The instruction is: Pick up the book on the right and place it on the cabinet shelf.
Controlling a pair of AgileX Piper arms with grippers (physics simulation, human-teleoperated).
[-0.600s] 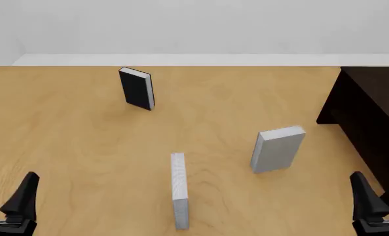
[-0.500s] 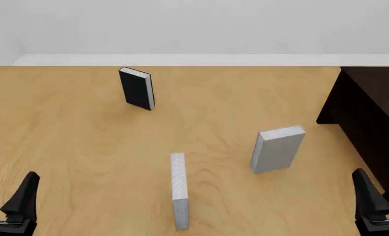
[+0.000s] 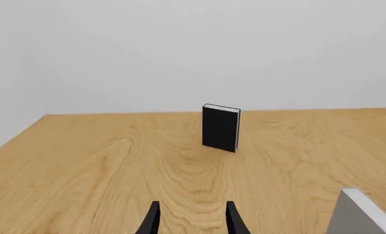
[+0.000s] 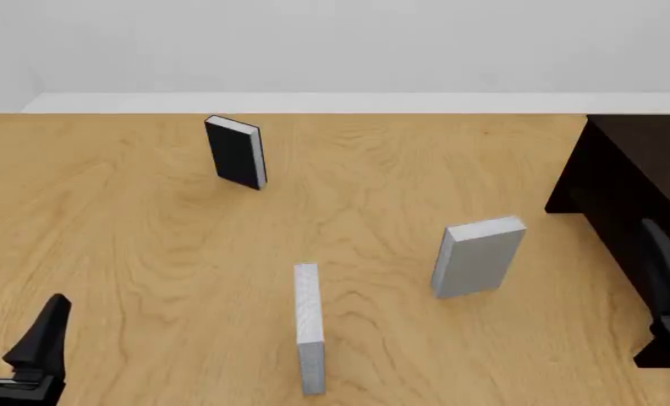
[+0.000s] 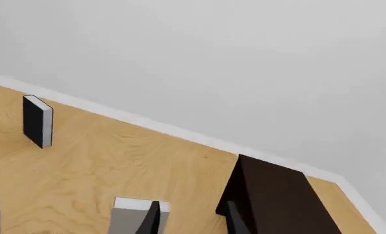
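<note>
Front view: the book (image 4: 479, 257) stood upright on the table (image 4: 132, 228), right of centre, long axis vertical, broad cover facing the camera and a bit right. The cabinet (image 4: 638, 178) sat just beyond it along the right edge. The right gripper (image 4: 668, 279) was at the right edge, in front of the cabinet, so the book lay to its left and slightly farther out. That arm was clearly the nearer one. The left gripper (image 4: 13, 334) sat low in the near-left corner, well away. A narrow grey book (image 4: 307, 326) and a black book (image 4: 236, 152) weren't the targets.

Left wrist: fingers parted, nothing between them, pointing at the black book.

Right wrist: fingers also apart and empty, the book's top poking up just behind them, cabinet beside. Camera looked tilted, so I'd guess the wrist was rolled.
</note>
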